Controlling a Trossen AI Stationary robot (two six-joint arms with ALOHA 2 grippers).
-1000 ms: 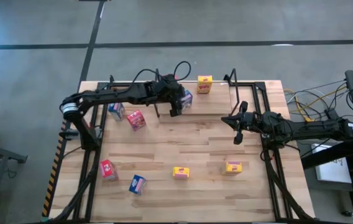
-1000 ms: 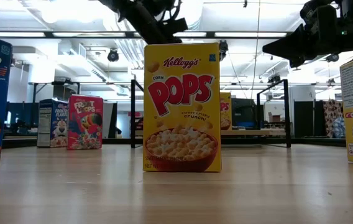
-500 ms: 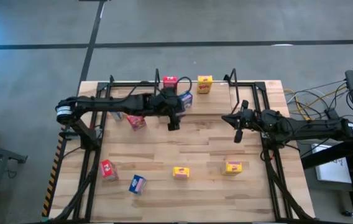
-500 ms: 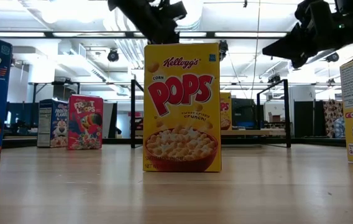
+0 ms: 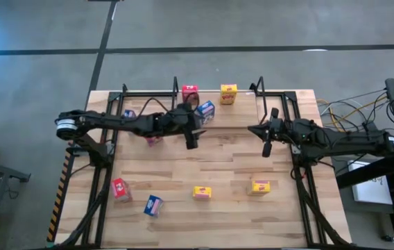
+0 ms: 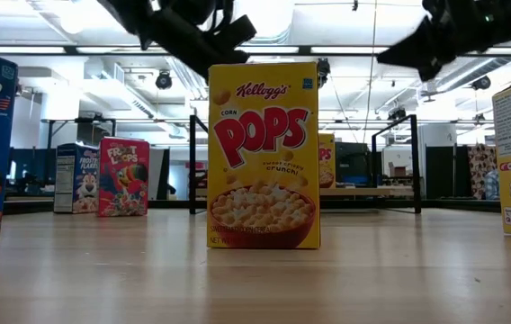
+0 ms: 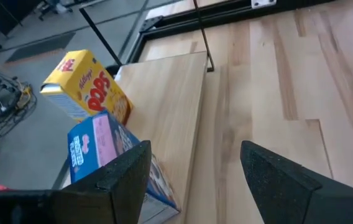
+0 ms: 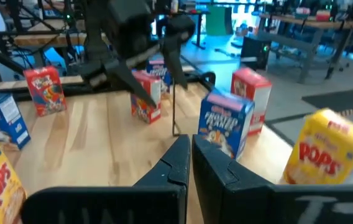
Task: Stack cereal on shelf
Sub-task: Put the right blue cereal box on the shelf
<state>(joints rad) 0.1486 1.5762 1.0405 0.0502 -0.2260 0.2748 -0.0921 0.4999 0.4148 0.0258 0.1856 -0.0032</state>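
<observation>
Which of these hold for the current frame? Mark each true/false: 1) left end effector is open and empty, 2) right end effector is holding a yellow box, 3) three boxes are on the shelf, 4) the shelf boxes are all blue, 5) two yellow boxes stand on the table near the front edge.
1) The left end effector is open and empty. True.
2) The right end effector holds a yellow box. False: it is shut on nothing.
3) Three boxes are on the shelf. True: red box, blue box, yellow box.
4) The shelf boxes are all blue. False: one each of red, blue, yellow.
5) Two yellow boxes stand near the front edge. True; the second is beside it.
</observation>
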